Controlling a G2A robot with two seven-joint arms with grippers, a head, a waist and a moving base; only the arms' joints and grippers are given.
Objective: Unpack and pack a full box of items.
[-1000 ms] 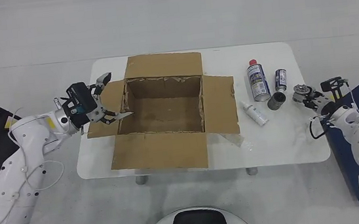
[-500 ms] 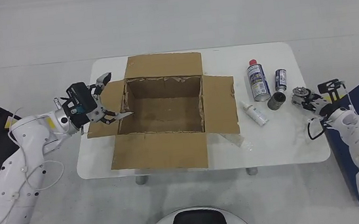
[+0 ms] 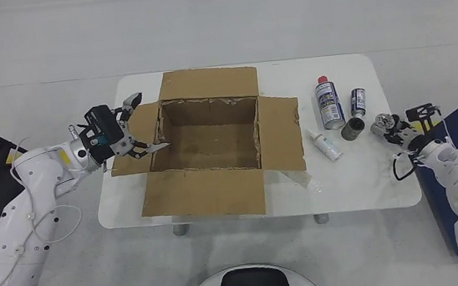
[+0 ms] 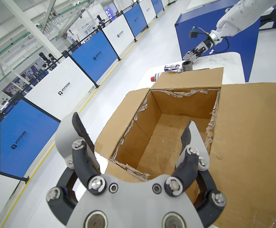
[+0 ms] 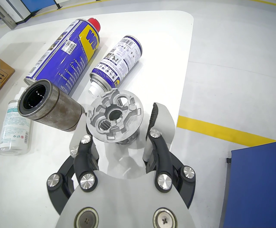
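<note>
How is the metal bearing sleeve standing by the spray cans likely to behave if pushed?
The metal bearing sleeve stands on its flat end on the table, so it would probably slide or tip. Its thick metal wall suggests it is rigid and heavy for its size.

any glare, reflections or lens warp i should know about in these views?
Right wrist view: the glossy table mirrors the cast metal part as a pale reflection. Left wrist view: wide-angle warp, barrier panels fan out; cardboard box interior evenly lit. Top view: diffuse light, only soft shadows under the box flaps.
</note>
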